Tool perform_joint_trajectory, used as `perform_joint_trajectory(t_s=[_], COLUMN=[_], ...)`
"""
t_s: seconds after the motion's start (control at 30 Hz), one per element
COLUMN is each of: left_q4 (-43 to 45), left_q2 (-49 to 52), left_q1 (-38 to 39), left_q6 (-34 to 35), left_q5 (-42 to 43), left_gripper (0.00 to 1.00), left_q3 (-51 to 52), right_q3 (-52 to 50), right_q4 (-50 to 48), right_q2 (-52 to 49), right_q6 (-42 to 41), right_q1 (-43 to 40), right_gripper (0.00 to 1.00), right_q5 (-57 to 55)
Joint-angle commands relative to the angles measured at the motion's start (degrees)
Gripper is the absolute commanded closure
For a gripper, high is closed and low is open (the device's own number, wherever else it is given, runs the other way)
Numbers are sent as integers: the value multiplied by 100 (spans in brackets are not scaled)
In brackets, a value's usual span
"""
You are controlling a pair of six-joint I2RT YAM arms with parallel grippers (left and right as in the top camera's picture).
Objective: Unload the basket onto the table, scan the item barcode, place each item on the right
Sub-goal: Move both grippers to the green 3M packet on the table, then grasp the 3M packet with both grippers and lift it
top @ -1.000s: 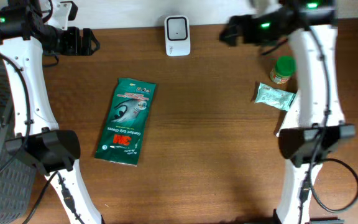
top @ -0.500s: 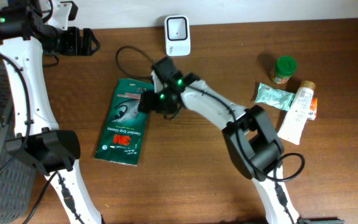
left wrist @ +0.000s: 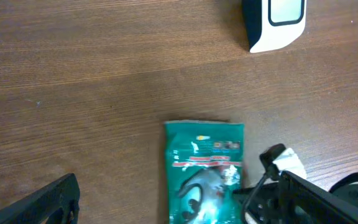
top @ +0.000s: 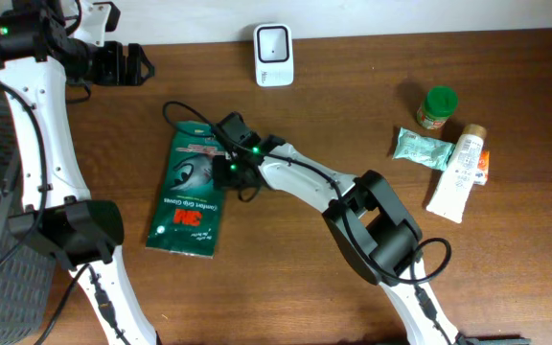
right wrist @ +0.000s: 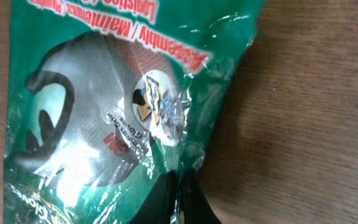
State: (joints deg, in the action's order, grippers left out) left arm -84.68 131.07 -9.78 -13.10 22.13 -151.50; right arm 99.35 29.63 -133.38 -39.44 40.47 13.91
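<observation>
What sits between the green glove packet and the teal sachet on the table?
The right arm crosses that stretch over otherwise bare wood, between the glove packet and the teal sachet. The overhead view shows it.

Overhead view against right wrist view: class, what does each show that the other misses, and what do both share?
Overhead only: the white scanner, green-lidded jar, pale packet, tube and open left gripper. Right wrist only: the right gripper shut on the glove packet's crinkled edge, plus fine print. Both: that green packet on the wooden table.
</observation>
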Motion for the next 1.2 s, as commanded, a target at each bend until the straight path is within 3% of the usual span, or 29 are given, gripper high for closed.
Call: perform_joint_trajectory(t_s=[0.0, 0.1, 0.23, 0.33, 0.5, 0.53, 0.6, 0.73, 0.93, 1.17], left_q4=[-4, -4, 35, 188, 269, 144, -186, -127, 1609, 3091], left_q2=[-70, -70, -70, -70, -68, -50, -13, -13, -13, -13], left_q1=[-13, -13, -13, 2, 11, 52, 190, 656, 1246, 1871], left_q6=[-70, -70, -68, 343, 769, 772, 774, 1152, 1899, 2968], left_q5=[59, 59, 61, 278, 710, 704, 682, 463, 758, 669], left_gripper=[1, 1, 1, 1, 3, 51, 100, 100, 100, 100], left_q3=[-37, -37, -37, -37, -35, -35, 105, 1445, 4179, 5396], right_q3=[44, 72, 72, 66, -111, -153, -173, -173, -175, -175], right_q4=[1117, 1714, 1753, 1753, 1648, 1591, 1545, 1517, 1440, 1451], right_q2=[17, 258, 273, 273, 273, 273, 271, 271, 271, 271], right_q6=[332, 929, 2680, 2806, 2277, 2129, 2048, 1895, 1897, 1899], right_q1=[-428, -876, -1515, -1731, -1766, -1779, -1790, -1810, -1810, -1821], right_gripper=[96, 96, 96, 96, 96, 96, 96, 96, 96, 92], right_q5=[-197, -138, 997, 1248, 1353, 1351, 1351, 1357, 1384, 1399])
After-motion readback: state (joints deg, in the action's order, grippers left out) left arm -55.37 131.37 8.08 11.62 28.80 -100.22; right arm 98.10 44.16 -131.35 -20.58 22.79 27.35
